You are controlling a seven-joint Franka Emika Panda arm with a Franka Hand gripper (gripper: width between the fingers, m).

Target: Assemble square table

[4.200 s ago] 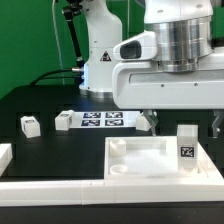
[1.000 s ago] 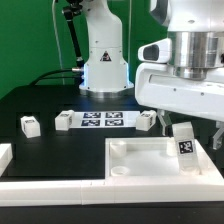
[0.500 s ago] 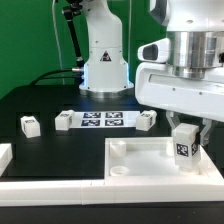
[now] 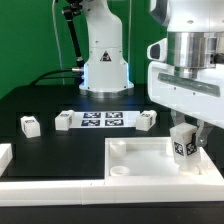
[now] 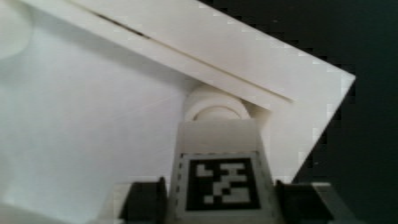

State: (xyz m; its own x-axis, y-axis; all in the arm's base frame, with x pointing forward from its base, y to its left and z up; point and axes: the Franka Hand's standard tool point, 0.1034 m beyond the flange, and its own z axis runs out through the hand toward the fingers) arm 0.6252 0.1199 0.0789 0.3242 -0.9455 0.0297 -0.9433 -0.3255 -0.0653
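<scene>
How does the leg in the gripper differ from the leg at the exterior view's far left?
The gripped leg is clamped in the gripper at the tabletop corner; the far-left leg lies free on the black table. The gripped leg stands upright; the far-left leg sits low, seemingly on its side. Both are white tagged blocks.

Tagged leg [image 5: 221,160] clamped in the claw [image 5: 228,200], round corner socket [image 5: 217,108] just beyond it, tabletop [image 5: 80,110] rim alongside.
</scene>
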